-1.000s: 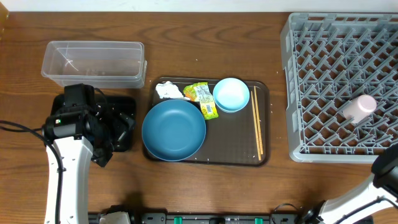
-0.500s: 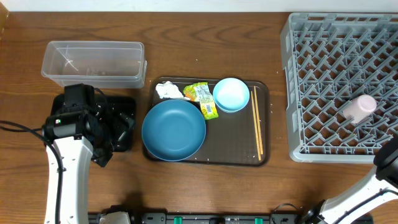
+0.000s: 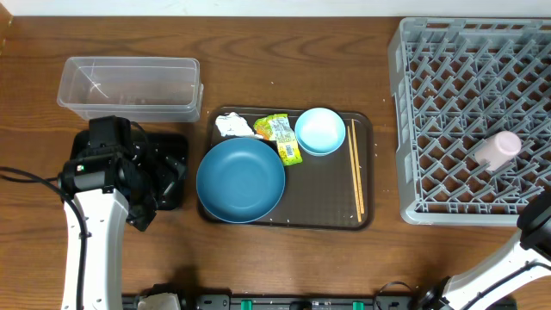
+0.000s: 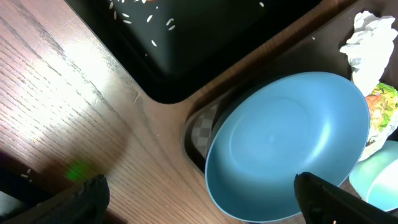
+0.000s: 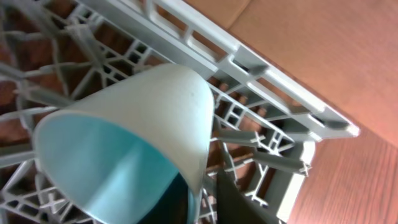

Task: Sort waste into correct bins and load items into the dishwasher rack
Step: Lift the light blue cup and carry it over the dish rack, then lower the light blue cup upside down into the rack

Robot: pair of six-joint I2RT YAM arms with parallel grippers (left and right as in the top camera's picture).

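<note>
My left gripper (image 4: 208, 200) hangs open, one finger over bare wood, the other over the near rim of the dark-blue plate (image 4: 286, 137) (image 3: 241, 179). Behind it the black tray (image 4: 186, 56) holds scattered rice grains (image 4: 143, 15). On the brown serving tray (image 3: 327, 202) lie the plate, light-blue bowl (image 3: 320, 131), green-and-yellow wrapper (image 3: 281, 136), white tissue (image 3: 234, 127) and chopsticks (image 3: 356, 168). My right gripper (image 5: 208, 190) pinches the rim of a cup (image 5: 143, 118), pale outside and light blue inside, over the rack (image 5: 267, 74) near its corner. A whitish cup (image 3: 495, 148) lies in the rack (image 3: 403, 129).
The clear tub (image 3: 129, 62) stands at the back left, beside the black tray, which my left arm (image 3: 103, 164) partly covers in the overhead view. Only the right arm's elbow (image 3: 538, 228) shows overhead, at the lower right edge.
The right arm's elbow has shifted slightly right at the frame's edge. The left arm and the things on the serving tray have not moved.
</note>
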